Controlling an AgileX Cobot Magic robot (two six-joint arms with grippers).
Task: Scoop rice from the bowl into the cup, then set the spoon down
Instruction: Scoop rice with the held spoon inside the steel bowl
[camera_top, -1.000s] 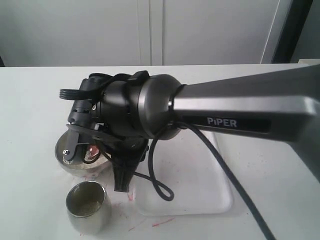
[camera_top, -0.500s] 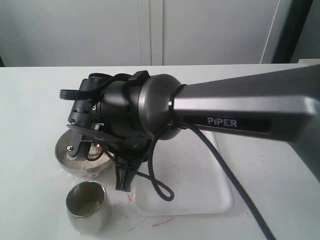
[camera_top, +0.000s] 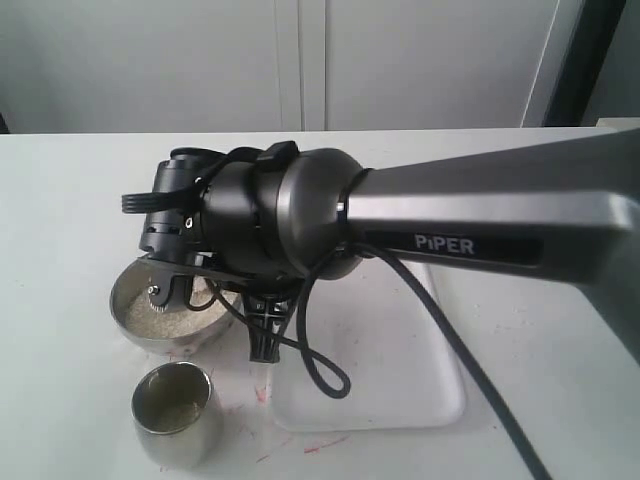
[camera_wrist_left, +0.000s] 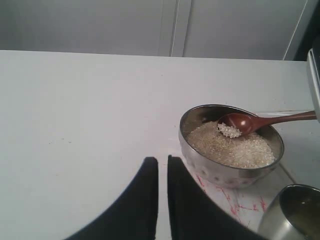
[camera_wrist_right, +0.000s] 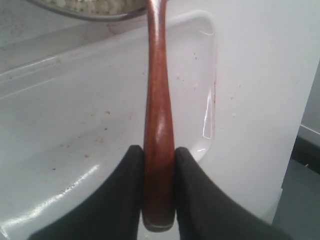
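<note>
Bowl: shiny steel, wide and shallow, sitting upright on the counter, roughly half full. Rice: off-white grains lying in an uneven heap inside it. Spoon: reddish-brown wood, lying near level, with the oval scoop facing up over the rice at the bowl's far side and carrying a small clump of grains. Its handle is crossing the rim and running outward, and the thick end is being pinched by the right claw. Cup: small straight-sided steel tumbler, standing upright just beside the bowl, its inside looking dark.
</note>
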